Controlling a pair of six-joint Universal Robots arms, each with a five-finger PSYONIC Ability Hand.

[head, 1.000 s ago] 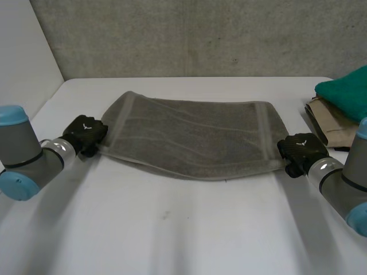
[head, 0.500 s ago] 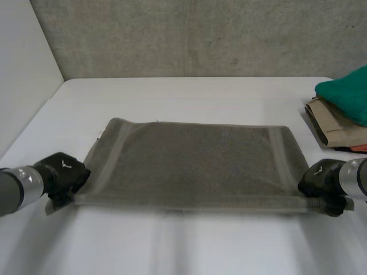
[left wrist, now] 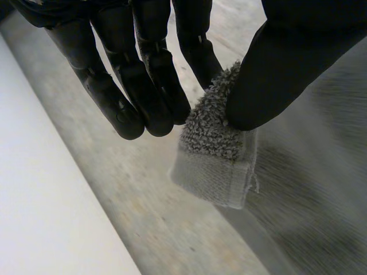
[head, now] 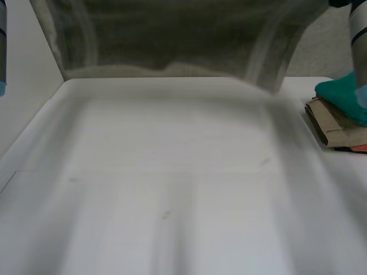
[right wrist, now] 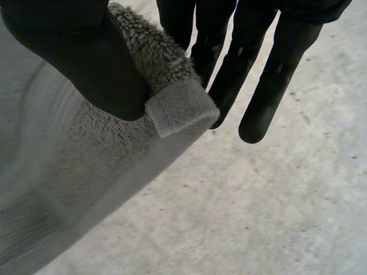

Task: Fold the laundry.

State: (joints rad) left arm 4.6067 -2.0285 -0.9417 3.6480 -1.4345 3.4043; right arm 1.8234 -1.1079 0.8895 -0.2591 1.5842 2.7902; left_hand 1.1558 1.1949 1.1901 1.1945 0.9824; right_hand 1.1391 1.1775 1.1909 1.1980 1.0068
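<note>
A grey-brown towel [head: 172, 40] hangs in the air high above the white table [head: 172, 189], stretched wide between both arms, its lower edge swinging over the table's far side. My left hand [left wrist: 275, 63] pinches one corner of the towel [left wrist: 221, 154] between thumb and fingers. My right hand [right wrist: 74, 57] pinches the other corner of the towel [right wrist: 166, 91] the same way. My right arm [head: 358, 34] comes down at the table's right side, and my left arm [head: 2, 46] stands at the left.
A stack of folded laundry sits at the table's right edge: a teal cloth [head: 344, 94] on top of a tan one [head: 332, 129], with an orange edge [head: 358, 148] beneath. A concrete wall rises behind the table.
Both hands have lifted the towel off the table, from lying flat near the front to hanging high, with its lower edge still swinging.
</note>
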